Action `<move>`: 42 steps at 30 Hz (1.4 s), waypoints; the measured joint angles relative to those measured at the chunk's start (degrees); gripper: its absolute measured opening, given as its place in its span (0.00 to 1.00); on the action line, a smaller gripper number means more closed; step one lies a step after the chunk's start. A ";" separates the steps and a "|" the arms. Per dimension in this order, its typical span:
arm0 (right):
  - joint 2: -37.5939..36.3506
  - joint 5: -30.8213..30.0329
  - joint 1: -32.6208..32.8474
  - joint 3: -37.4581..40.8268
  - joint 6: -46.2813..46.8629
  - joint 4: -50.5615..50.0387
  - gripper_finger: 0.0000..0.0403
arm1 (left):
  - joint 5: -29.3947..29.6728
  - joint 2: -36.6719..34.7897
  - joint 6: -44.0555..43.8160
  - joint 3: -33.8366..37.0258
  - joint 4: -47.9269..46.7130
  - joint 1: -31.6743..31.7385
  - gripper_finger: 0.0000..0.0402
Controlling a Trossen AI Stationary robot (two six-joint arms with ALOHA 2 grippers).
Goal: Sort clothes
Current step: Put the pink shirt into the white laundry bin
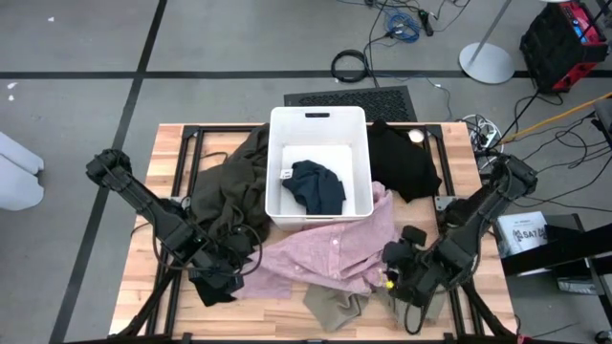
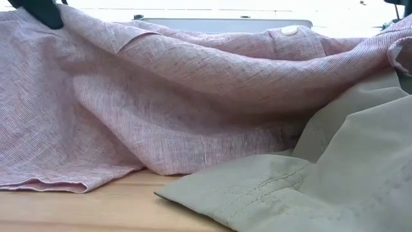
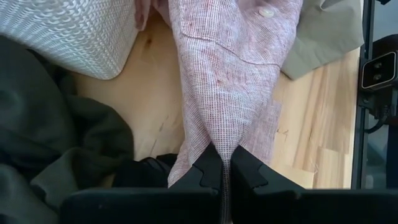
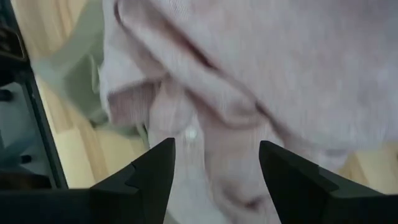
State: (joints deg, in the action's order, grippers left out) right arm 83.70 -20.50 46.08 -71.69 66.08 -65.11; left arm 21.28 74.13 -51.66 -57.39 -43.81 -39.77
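Writing first: we read "SAT" on a white box at the far right edge, beside the right arm; the rest of its print is too small to read. A small white tag shows on the navy garment, unreadable.

Pink shirt: pale pink fine weave, white buttons, stitched placket, spread crumpled across the near middle of the table, its far edge touching the white bin. In the low view it hangs in folds over a khaki garment with double-stitched seams.

Left gripper is at the shirt's near-left corner, fingers pinched tight on a fold of the pink shirt. Right gripper is over the shirt's near-right edge, fingers part open, nothing between them that we can see gripped.

The navy garment lies bunched inside the bin. Dark olive garment is heaped left of the bin, touching it. One black garment lies right of the bin, another black piece near the left gripper.
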 joint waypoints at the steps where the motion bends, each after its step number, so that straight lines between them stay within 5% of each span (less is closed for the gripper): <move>1: 0.00 0.00 0.76 0.08 1.50 -0.46 0.54 | 0.02 0.00 -0.02 0.00 0.00 0.00 0.03; 15: 1.57 0.05 4.56 0.23 9.72 -5.69 0.54 | 0.02 0.00 -0.40 0.02 0.09 0.00 0.03; 21: 5.05 6.27 2.08 0.25 5.41 -3.26 0.53 | 0.02 0.00 -0.25 0.02 0.38 0.00 0.03; 24: 5.27 7.97 0.27 0.25 3.63 -1.96 0.43 | 0.02 0.00 -0.07 0.02 0.39 0.00 0.03; 29: 5.27 8.93 -1.22 0.25 -4.11 1.26 0.05 | 0.02 0.00 0.06 0.02 0.42 0.04 0.03; 36: 3.16 8.94 -1.81 -1.31 -11.42 6.59 0.01 | 0.04 0.00 5.88 0.02 5.11 0.00 0.03; 42: -0.19 -3.06 -0.02 -9.40 -24.87 11.31 0.00 | 0.08 -2.10 18.67 0.02 17.10 -0.52 0.03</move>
State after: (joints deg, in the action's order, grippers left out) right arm 83.51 -23.56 46.06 -81.08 41.21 -53.80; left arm 21.35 72.03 -32.99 -57.36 -26.72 -40.29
